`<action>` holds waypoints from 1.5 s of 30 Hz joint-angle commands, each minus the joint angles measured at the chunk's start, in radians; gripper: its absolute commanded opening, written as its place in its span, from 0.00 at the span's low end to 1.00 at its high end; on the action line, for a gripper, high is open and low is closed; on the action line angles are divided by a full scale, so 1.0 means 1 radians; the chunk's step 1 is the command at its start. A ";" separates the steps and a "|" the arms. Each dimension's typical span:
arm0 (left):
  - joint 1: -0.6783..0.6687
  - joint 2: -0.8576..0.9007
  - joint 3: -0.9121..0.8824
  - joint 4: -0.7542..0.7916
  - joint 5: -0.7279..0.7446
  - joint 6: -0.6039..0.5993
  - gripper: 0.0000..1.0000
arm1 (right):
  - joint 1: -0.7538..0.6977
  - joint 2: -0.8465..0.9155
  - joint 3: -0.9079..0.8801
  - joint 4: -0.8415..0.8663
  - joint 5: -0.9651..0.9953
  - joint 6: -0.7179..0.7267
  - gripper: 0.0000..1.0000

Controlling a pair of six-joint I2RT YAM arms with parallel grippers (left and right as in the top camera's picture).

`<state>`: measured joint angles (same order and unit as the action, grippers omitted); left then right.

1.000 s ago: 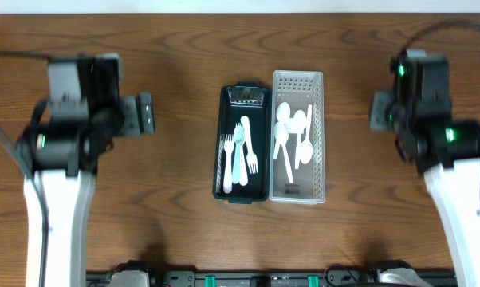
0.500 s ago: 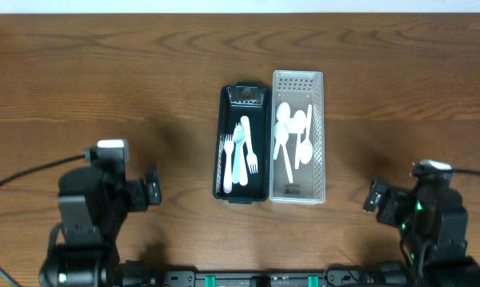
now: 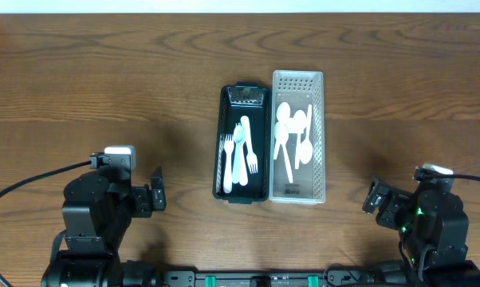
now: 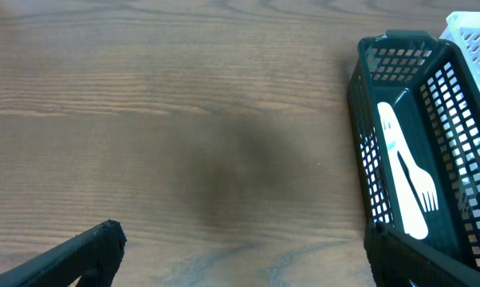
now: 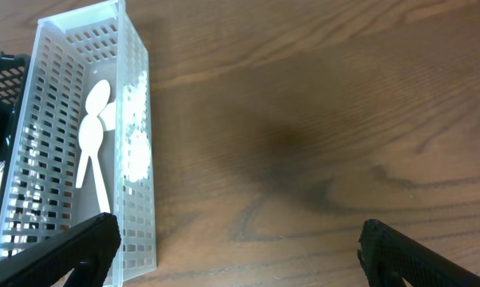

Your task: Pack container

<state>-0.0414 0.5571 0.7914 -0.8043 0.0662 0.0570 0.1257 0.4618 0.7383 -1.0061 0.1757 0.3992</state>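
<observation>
While left fingers (image 4: 88, 251), right fingers (image 5: 391, 255) gape wide, slotted black basket (image 4: 367, 159) holds white forks (image 3: 238, 155).

The desk (image 3: 80, 72) is smooth, grained wood with a faint sheen; black basket (image 3: 245, 199), white basket (image 3: 297, 196) beside it and cutlery (image 3: 238, 155) look plastic

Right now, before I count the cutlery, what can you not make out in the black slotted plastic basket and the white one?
- Overhead: the white plastic spoons overlap in the white slotted plastic basket; exact count unclear.
- Left wrist: the right edge cuts the black slotted plastic basket; only two white plastic forks show clearly.
- Right wrist: the white basket's slotted wall veils its spoons.
</observation>
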 commanded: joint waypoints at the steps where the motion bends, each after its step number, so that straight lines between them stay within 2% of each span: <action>1: -0.004 -0.003 -0.002 -0.002 -0.015 0.013 0.98 | -0.008 -0.005 -0.008 -0.001 0.000 0.015 0.99; 17: -0.004 -0.003 -0.002 -0.002 -0.015 0.013 0.98 | -0.010 -0.028 -0.008 -0.039 0.000 0.011 0.99; 23: -0.004 -0.003 -0.002 -0.002 -0.015 0.013 0.98 | -0.018 -0.229 -0.016 -0.071 0.021 0.001 0.99; 28: -0.004 -0.003 -0.002 -0.002 -0.015 0.013 0.98 | -0.062 -0.423 -0.069 -0.031 0.006 -0.085 0.99; 31: -0.004 -0.003 -0.002 -0.002 -0.015 0.013 0.98 | -0.097 -0.448 -0.124 0.053 -0.021 -0.139 0.99; 36: -0.004 -0.003 -0.002 -0.002 -0.015 0.013 0.98 | -0.114 -0.450 -0.264 0.360 -0.102 -0.252 0.99; 39: -0.004 -0.003 -0.002 -0.002 -0.015 0.013 0.98 | -0.114 -0.450 -0.381 0.588 -0.122 -0.267 0.99; 45: -0.004 -0.003 -0.002 -0.002 -0.015 0.013 0.98 | -0.113 -0.454 -0.587 0.901 -0.165 -0.267 0.99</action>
<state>-0.0414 0.5579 0.7906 -0.8070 0.0666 0.0570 0.0208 0.0132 0.2268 -0.1673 0.0559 0.1623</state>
